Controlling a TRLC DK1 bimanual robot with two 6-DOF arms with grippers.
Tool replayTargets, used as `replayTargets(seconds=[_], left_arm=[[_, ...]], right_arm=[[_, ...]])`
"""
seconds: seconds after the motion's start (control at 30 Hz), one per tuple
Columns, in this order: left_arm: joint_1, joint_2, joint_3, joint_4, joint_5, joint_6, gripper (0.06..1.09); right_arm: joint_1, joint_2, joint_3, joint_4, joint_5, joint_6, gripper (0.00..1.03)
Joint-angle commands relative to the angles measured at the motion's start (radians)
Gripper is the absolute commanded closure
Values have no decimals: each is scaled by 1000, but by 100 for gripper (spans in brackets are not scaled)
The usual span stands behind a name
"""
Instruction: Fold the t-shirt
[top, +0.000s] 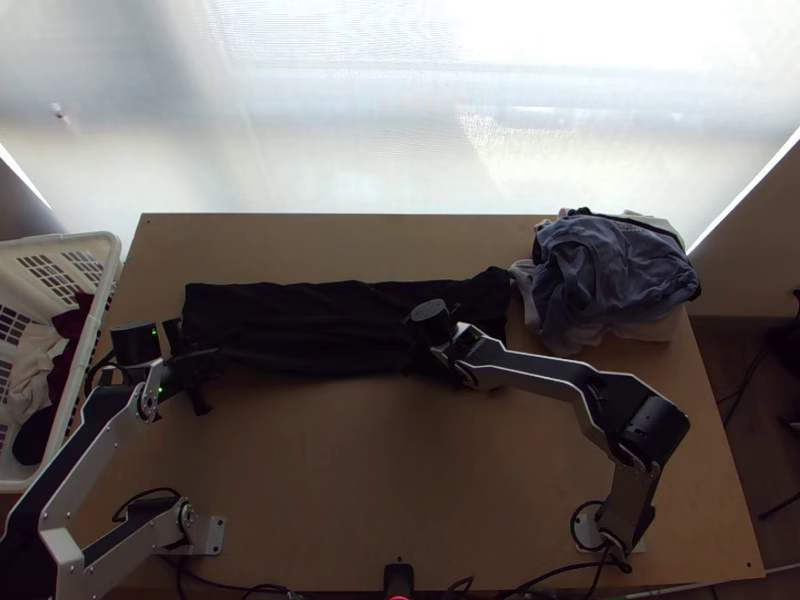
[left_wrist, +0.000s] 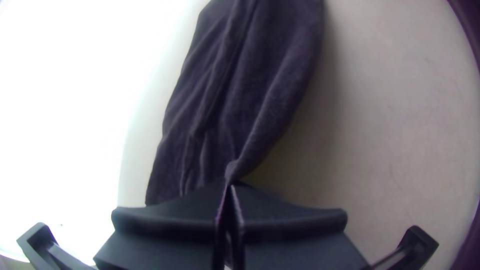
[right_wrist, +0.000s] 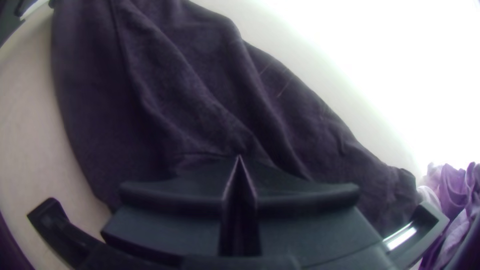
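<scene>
The black t-shirt (top: 300, 325) lies as a long narrow strip across the upper table, lightly creased. At its left end is my left gripper (top: 205, 362); in the left wrist view the gripper (left_wrist: 229, 187) is shut on the cloth's corner, which rises in a ridge to the fingertips. My right gripper (top: 425, 355) is over the strip's right part. In the right wrist view that gripper (right_wrist: 239, 159) is shut on a pinch of the t-shirt (right_wrist: 190, 100), with folds running from its tips. The cloth under both grippers is partly hidden.
A heap of blue-grey and white clothes (top: 610, 270) lies at the table's back right. A white basket (top: 75, 370) with garments stands beside the table's left edge. Bare wood (top: 370, 480) stretches between the arms' bases.
</scene>
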Motion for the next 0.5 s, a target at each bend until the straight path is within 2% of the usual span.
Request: replayTargets(seconds=[0.0,0.3,0.47], left_arm=[[-94,-109,26,-36,-1,30,105],[-289,-129,24,0,-16,104,105],[-388,-54,81,43,-41,118,105]], right_arm=[[0,12,12,0,-2,2,100],[-8,5,10,0,-2,3,100],[-8,-71,10,-4,-4,2,100]])
